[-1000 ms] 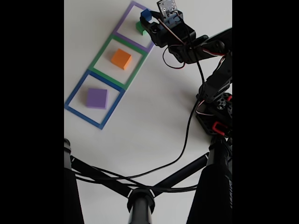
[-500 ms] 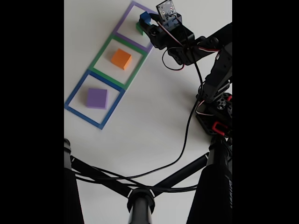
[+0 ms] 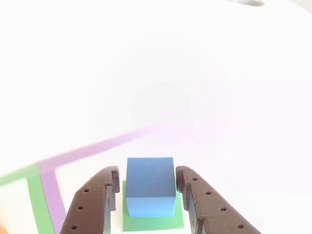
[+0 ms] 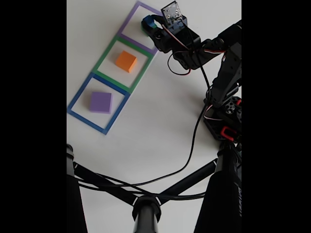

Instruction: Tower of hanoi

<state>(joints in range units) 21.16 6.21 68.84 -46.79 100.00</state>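
Note:
A small blue cube [image 3: 150, 184] rests on a flat green block [image 3: 154, 222] inside the purple outline [image 4: 128, 19]. My gripper [image 3: 147, 171] is around it, one dark finger on each side, open a little. In the fixed view my gripper [image 4: 149, 25] is at the top with the blue cube [image 4: 146, 21] between its tips, and the green block is nearly hidden under them. The orange block [image 4: 126, 61] lies in the green outline [image 4: 105, 55]. The purple slab [image 4: 100, 102] lies in the blue outline [image 4: 79, 93].
My arm's base [image 4: 224, 117] stands at the right of the white table. A black cable [image 4: 194, 141] trails from it toward a black stand [image 4: 146, 209] with bars across the bottom of the fixed view.
My gripper has moved left and down with the blue cube, bringing it onto the green block. The orange block and purple slab have not moved.

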